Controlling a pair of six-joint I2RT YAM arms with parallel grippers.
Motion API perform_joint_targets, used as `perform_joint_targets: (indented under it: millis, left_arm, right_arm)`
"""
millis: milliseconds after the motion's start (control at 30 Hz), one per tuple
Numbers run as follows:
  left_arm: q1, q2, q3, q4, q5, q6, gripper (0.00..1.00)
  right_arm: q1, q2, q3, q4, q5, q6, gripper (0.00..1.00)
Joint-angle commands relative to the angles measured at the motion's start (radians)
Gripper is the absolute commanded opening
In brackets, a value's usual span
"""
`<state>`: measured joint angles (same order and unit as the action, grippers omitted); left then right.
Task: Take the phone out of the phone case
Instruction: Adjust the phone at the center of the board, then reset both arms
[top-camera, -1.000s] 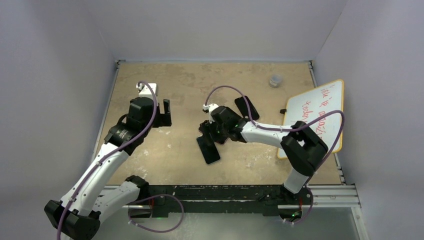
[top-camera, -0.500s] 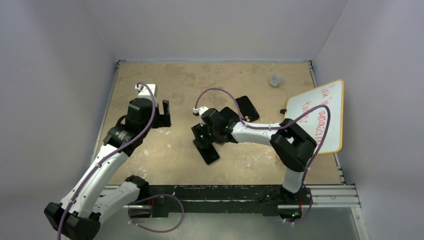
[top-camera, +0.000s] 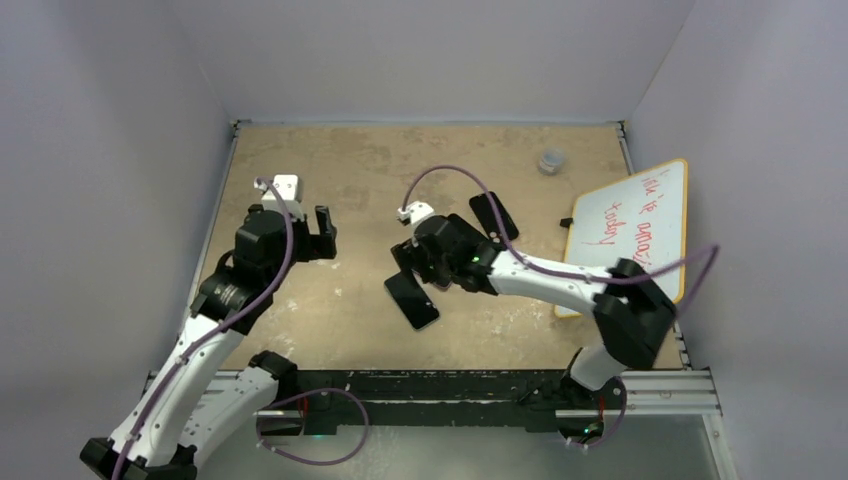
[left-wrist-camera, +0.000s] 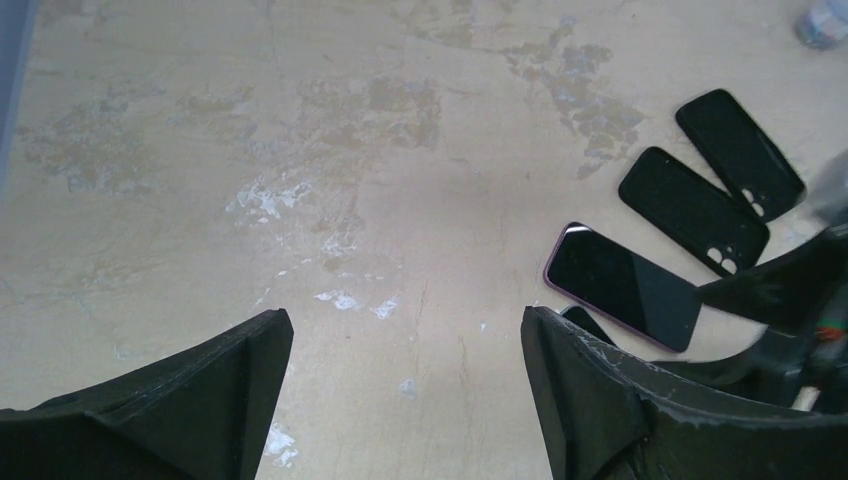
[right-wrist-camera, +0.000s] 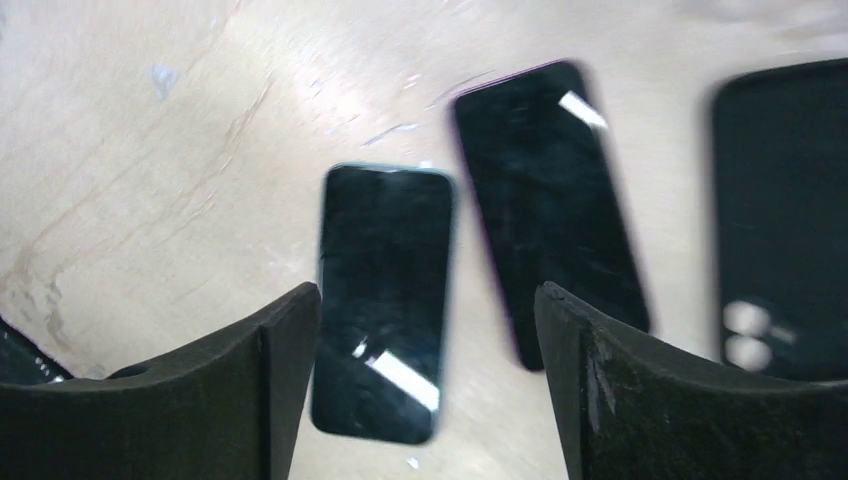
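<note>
Though spread as before, right gripper (right-wrist-camera: 425, 300) now farther from phone (top-camera: 412, 300); left gripper (left-wrist-camera: 400, 320) spread.

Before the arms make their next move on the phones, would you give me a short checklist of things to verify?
1. Right gripper jaws open and empty: ok.
2. Left gripper jaws open and empty: ok.
3. Right gripper above a phone: ok; the teal-edged phone and the purple-edged phone lie flat below it.
4. Which phone is in a case: cannot tell; a black case lies flat beside them.
5. Arms apart from each other: ok in the top view.
6. Right wrist picture sharp: not ok, it is blurred.
</note>
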<state>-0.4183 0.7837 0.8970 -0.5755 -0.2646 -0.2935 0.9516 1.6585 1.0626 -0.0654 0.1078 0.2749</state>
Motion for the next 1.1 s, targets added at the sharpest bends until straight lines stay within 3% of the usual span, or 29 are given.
perform_joint_targets:
  millis: [0,200,300,500,700,1067]
  left_arm:
    - [0.007,-0.113,-0.024,0.091,0.016,0.039,0.88]
    - [0.007,-0.237,-0.029,0.09,-0.038,0.035,0.89]
    - [0.007,-0.311,-0.026,0.081,-0.08,0.026,0.89]
    - [0.007,-0.438,-0.038,0.068,-0.184,0.002,0.89]
    - [0.007,-0.52,-0.066,0.085,-0.28,-0.032,0.89]
    - [0.007,-0.553,-0.142,0.121,-0.335,-0.053,0.89]
  right_arm:
    - [-0.019,-0.244,-0.066,-0.046,0.326,-0.014,0.83]
    - [-0.03,-0.631,-0.202,-0.104,0.664,0.04,0.98]
    - [-0.029,-0.837,-0.245,-0.168,0.824,0.075,0.99]
    - [-0.029,-1.168,-0.258,-0.323,0.919,0.085,0.99]
    - [-0.028,-1.299,-0.235,-0.445,0.984,0.099,0.99]
    - [-0.029,-1.36,-0.256,-0.423,1.023,0.027,0.99]
